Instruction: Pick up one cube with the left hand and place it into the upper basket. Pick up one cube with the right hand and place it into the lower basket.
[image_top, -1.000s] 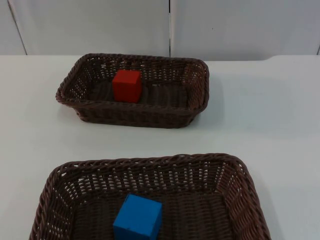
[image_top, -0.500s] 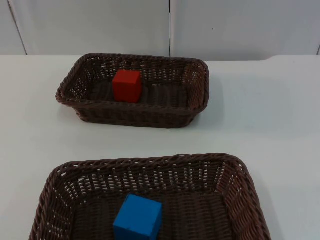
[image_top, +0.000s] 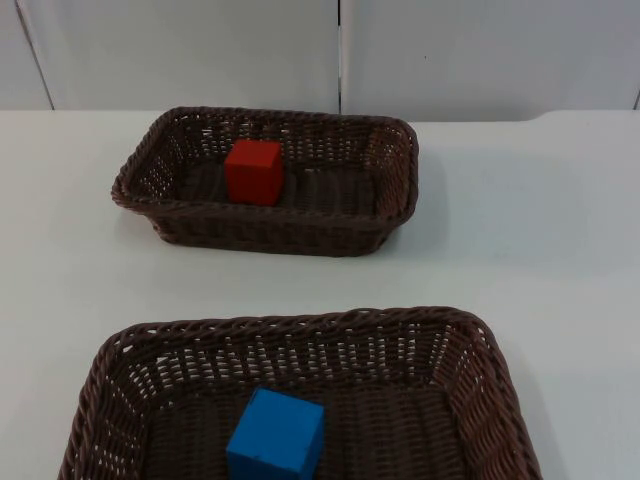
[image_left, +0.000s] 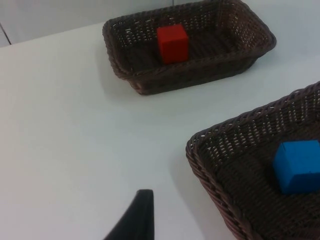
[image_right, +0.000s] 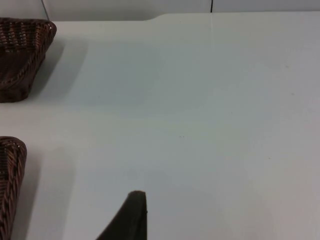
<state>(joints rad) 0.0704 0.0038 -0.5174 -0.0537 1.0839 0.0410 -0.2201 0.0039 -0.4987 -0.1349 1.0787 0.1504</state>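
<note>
Red wooden cube (image_top: 252, 171) in upper brown wicker basket (image_top: 390, 215) | blue wooden cube (image_top: 277, 434) in lower brown wicker basket (image_top: 300, 325) | left gripper (image_left: 135, 220), right gripper (image_right: 131, 217) above white table (image_top: 520, 240): both empty, whether open or closed cannot be told.

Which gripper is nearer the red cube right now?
Left. Its fingertip looks onto the red cube in the upper basket; the right fingertip faces bare table beside both baskets.

No text, label, brand, number or sign can be read anywhere. The red cube (image_top: 252, 171) and the blue cube (image_top: 276, 436) have plain faces without any print. The woven baskets, the white table and the grey partition wall carry no writing.
</note>
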